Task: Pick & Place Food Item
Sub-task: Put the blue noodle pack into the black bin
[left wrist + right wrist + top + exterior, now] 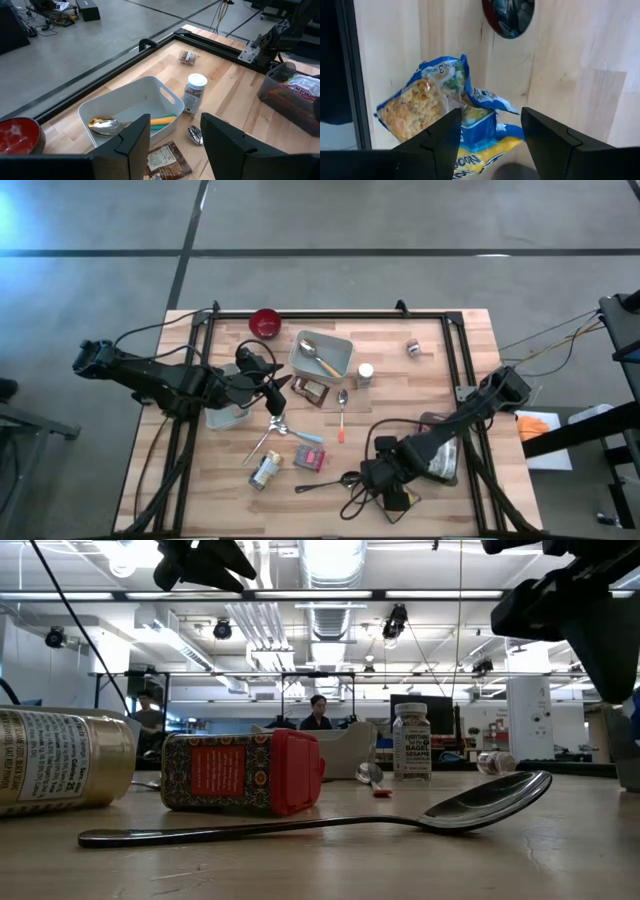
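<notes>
Nearest the low camera lies a long steel spoon (pixel 330 820), bowl toward the right. Behind it a red-capped spice tin (pixel 243 772) rests on its side, its label too small to read, and beside that a gold can (pixel 62 760) also lies on its side, with print I cannot make out. Farther back stands a white-lidded jar (pixel 412 742) whose label shows the word "BAGEL".

My right gripper (pixel 487 132) hovers at the table's front edge, fingers parted and holding nothing. Directly below them is a blue and yellow noodle packet (pixel 447 112), crumpled, with part of the word "NOODLE" readable; this is the food item, lying flat on the wood by the frame rail, just beside the dark bowl of a ladle (pixel 508 17).

My left gripper (pixel 172 142) hangs over the middle of the table, fingers likewise apart and empty. Beyond them sits a white bin (pixel 131 111) holding a spoon with a coloured handle (pixel 115 124); a brown sachet (pixel 165 159) lies in front of it and a red bowl (pixel 17 136) sits to one side.
</notes>
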